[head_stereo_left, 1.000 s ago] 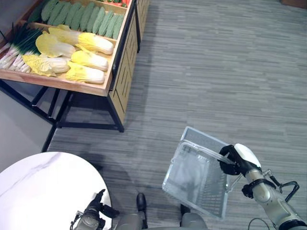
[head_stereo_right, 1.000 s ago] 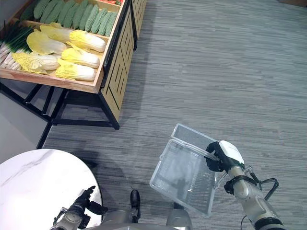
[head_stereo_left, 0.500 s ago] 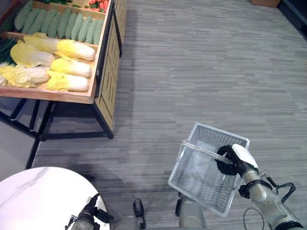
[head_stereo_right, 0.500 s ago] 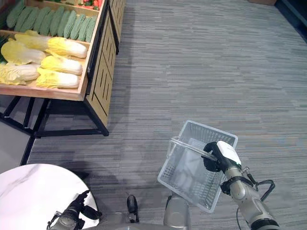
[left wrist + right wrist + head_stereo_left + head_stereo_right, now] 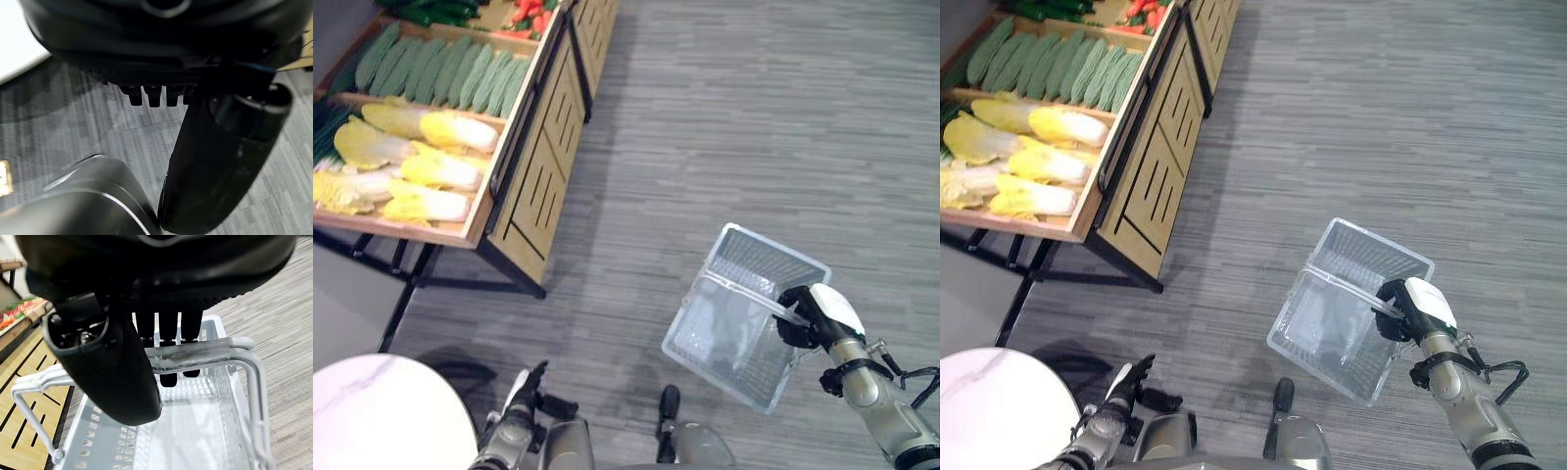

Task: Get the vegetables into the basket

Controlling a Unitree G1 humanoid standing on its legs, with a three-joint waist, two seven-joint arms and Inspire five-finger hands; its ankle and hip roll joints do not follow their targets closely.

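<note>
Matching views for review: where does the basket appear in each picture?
Left eye: basket lower right, handle in right hand.
Right eye: basket lower right of centre.
Left wrist: floor and left hand.
Right wrist: basket under the hand.
Shared landmark: wooden stand.

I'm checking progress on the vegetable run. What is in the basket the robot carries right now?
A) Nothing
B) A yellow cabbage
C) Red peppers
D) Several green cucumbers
A. The white basket, hanging by its handle from the right hand, shows only its bare perforated floor and walls in the head and right wrist views, while the yellow cabbages lie on the wooden stand.
</note>
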